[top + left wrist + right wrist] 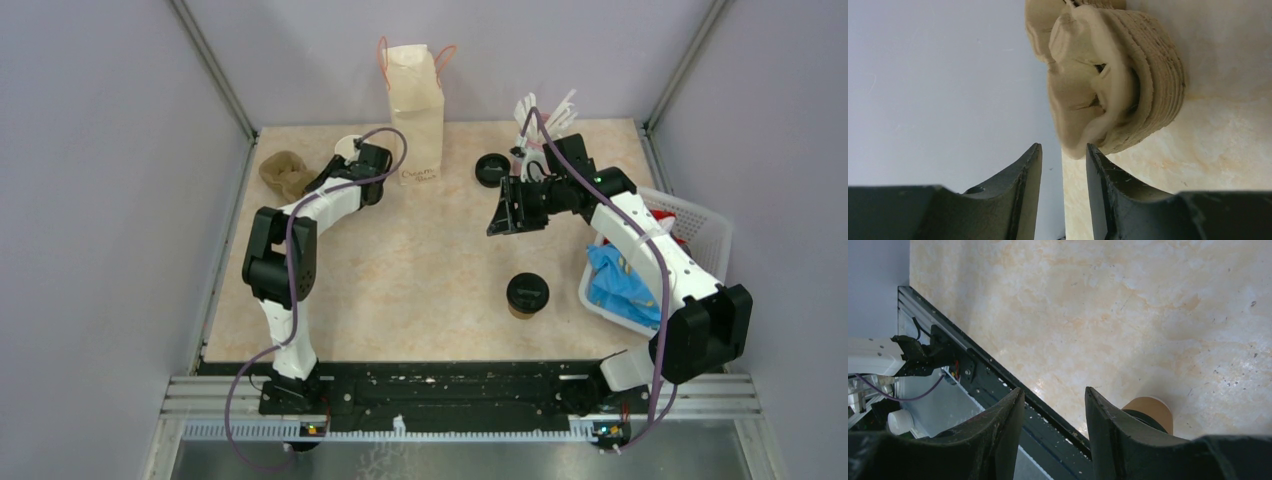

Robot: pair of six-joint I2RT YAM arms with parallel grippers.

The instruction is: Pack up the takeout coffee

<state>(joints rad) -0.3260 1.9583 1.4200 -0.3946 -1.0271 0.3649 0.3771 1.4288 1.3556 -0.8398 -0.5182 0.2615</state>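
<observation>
A black rail (440, 385) runs along the bottom of the overhead frame, at the near edge of the desk (400, 290), whose top is beige and marbled. Just beyond it, lower right of centre, the takeout coffee (527, 295) stands upright and apart from everything else. The right wrist view catches it (1150, 412) behind one finger. A white basket (718, 235) with blue packaging (618, 282) sits at the right edge. Mid-frame, the right jaws are parted and empty. Farther back are a loose black lid (491, 169) and a paper bag (416, 115). At upper left the left jaws, slightly parted and empty, face a stack of brown pulp trays (1128, 75). Pale lilac walls (120, 150) enclose three sides.
</observation>
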